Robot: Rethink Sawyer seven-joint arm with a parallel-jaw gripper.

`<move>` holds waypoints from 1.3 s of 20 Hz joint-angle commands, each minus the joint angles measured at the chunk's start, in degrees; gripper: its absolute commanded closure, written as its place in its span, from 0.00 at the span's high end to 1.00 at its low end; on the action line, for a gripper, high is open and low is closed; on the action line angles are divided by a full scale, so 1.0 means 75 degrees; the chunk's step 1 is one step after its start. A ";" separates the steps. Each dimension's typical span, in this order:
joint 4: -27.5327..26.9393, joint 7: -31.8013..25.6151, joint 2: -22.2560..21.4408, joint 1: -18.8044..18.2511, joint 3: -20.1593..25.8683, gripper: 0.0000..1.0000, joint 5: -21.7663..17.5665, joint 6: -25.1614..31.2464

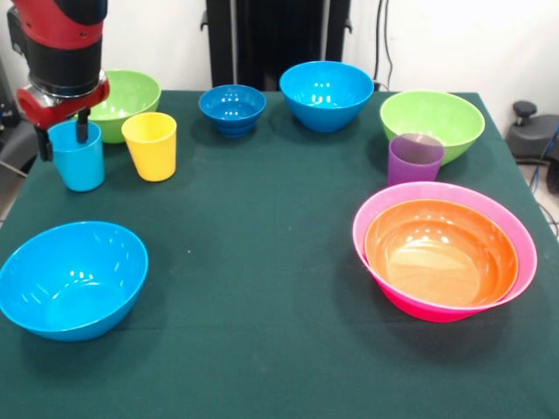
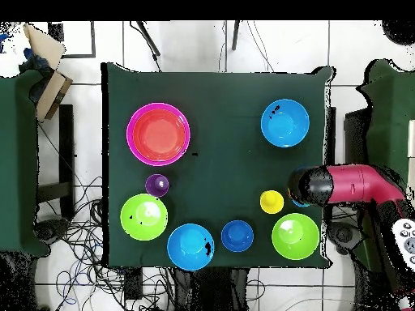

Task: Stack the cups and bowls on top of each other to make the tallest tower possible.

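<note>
- worktop (image 1: 262,262): dark green cloth carrying all the pieces, each standing mouth up.
- tower (image 1: 444,251): so far only the orange bowl (image 1: 441,253) nested in the large pink bowl (image 1: 515,229), at the front view's right; both tip slightly toward the camera.
- loose bowls: two bright blue (image 1: 72,278) (image 1: 327,94), two lime green (image 1: 431,122) (image 1: 127,103), and one small dark-blue footed bowl (image 1: 232,108), all well apart from the tower.
- arm (image 2: 352,185): red and black, reaching to the worktop's corner beside the yellow cup (image 1: 150,145).
- light blue cup (image 1: 78,155): upright, long axis vertical, mouth up; the jaws straddle its rim, one finger (image 1: 82,129) inside and one outside, fully open around the wall.
- purple cup (image 1: 414,159): upright, just behind the pink bowl.
- step in hand, as judged: lift the blue cup straight up to keep its axis vertical, carry it clear of the yellow cup, and release only once centred over the orange bowl.
</note>
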 commanded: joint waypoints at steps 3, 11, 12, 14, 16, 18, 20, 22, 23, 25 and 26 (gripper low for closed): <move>0.0030 -0.0701 0.0443 0.0309 -0.0129 1.00 -0.0743 -0.0343; -0.0339 -0.0944 0.0828 0.0284 -0.0053 1.00 -0.0924 -0.0481; -0.0379 -0.0937 0.0874 0.0297 -0.0055 1.00 -0.0949 -0.0505; -0.0432 -0.0928 0.0938 0.0301 -0.0063 1.00 -0.0989 -0.0557; -0.0480 -0.0946 0.0992 0.0312 -0.0063 1.00 -0.1041 -0.0575; -0.0532 -0.0961 0.1046 0.0306 -0.0055 1.00 -0.1089 -0.0581; -0.0565 -0.0981 0.1066 0.0289 -0.0042 1.00 -0.1131 -0.0570; -0.0609 -0.1030 0.1103 0.0269 -0.0021 1.00 -0.1174 -0.0556; -0.0600 -0.1042 0.1096 0.0262 -0.0015 1.00 -0.1201 -0.0557; -0.0632 -0.1143 0.1110 0.0227 0.0029 1.00 -0.1215 -0.0523; -0.0639 -0.1184 0.1122 0.0208 0.0049 1.00 -0.1222 -0.0519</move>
